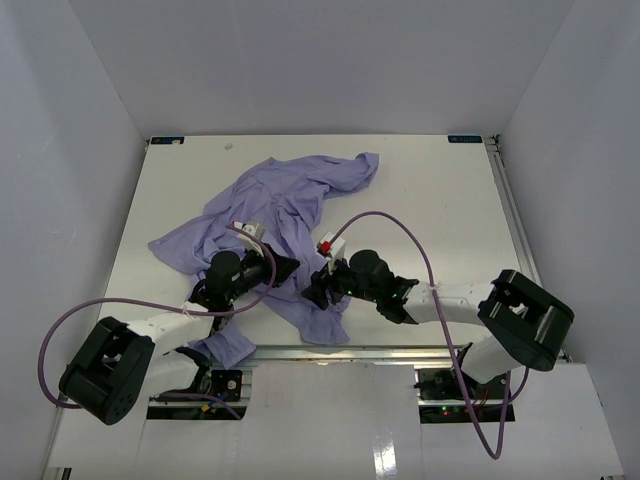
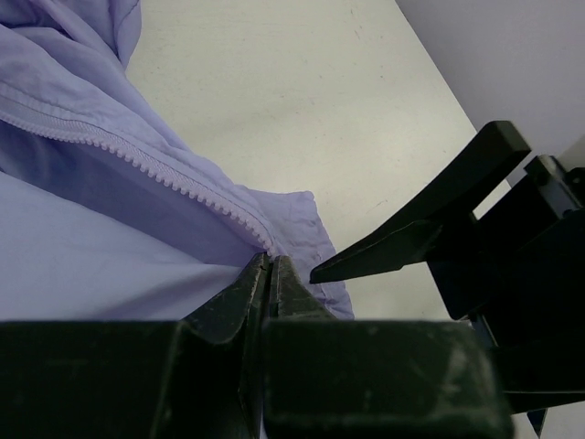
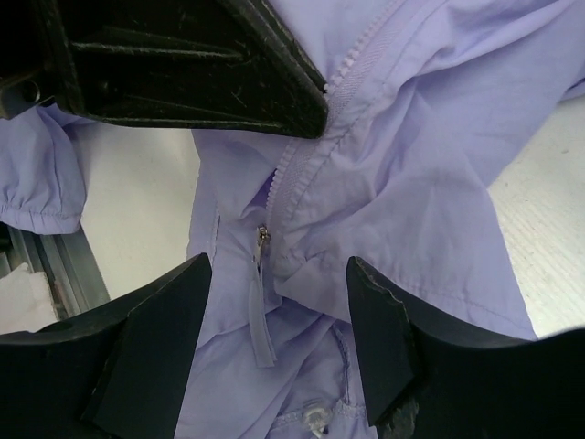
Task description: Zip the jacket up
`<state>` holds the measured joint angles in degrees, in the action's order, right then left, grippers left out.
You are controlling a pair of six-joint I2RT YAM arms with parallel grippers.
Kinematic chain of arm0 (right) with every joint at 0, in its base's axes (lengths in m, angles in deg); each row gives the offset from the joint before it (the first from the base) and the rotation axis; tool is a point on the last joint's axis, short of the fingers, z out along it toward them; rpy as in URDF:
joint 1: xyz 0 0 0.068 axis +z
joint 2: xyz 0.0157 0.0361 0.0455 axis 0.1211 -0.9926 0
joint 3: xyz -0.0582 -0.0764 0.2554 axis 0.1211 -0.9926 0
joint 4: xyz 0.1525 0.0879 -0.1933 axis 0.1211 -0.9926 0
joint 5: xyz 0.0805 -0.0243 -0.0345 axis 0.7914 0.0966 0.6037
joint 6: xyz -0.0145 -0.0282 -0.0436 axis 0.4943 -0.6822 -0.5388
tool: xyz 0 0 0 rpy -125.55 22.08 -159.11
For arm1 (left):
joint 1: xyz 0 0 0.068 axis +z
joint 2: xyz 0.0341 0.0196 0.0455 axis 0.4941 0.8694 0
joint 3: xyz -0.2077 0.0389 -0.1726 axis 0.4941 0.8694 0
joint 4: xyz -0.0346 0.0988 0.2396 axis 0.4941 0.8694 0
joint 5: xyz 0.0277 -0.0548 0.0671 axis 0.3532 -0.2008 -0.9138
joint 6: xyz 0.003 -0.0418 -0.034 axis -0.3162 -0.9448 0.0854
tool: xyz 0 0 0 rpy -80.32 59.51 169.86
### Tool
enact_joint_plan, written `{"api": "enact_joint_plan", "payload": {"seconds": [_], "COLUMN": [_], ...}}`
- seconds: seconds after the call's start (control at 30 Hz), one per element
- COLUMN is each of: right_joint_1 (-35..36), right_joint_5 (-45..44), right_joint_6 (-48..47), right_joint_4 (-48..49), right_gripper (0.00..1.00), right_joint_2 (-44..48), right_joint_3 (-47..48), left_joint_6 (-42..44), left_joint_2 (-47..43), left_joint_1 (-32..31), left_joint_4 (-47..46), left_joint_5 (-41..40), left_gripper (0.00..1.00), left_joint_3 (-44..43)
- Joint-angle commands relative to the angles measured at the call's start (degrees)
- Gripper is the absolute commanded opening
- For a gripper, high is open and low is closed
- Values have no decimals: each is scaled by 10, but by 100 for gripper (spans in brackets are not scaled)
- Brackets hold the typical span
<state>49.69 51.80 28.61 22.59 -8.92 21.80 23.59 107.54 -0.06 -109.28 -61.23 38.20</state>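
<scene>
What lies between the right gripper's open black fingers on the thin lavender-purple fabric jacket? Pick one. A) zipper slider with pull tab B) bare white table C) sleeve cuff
A: the right wrist view shows the zipper slider with pull tab of the jacket between the spread fingers of the right gripper.

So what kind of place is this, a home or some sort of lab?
Most likely a robotics lab test cell: a white table boxed in by plain white walls, a left arm and right arm mounted at its near edge, and a jacket laid on it.
</scene>
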Motion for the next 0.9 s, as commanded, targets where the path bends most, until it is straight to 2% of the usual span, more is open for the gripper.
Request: {"api": "enact_joint_plan", "payload": {"seconds": [0.0,0.33,0.57,0.73,0.87], "right_joint_1": [-3,-2,-3,-2,2], "right_joint_5": [18,1,-13,-16,-31], "right_joint_6": [-11,2,15,34,45], "right_joint_4": [44,69,89,103,108], "right_gripper": [66,58,48,46,41], "right_joint_2": [-26,-80,-89,-90,-92], "right_joint_3": [30,43,40,33,32], "left_joint_6": [-1,-3,-4,-4,-5], "left_joint_2": [-11,-12,-10,-9,-7], "left_joint_1": [2,2,2,2,2], "left_joint_4": [-23,-24,-23,-22,-22], "left_joint_5": [19,20,19,17,17], "left_gripper": [11,12,12,12,13], "left_joint_3": [3,3,2,2,1]}}
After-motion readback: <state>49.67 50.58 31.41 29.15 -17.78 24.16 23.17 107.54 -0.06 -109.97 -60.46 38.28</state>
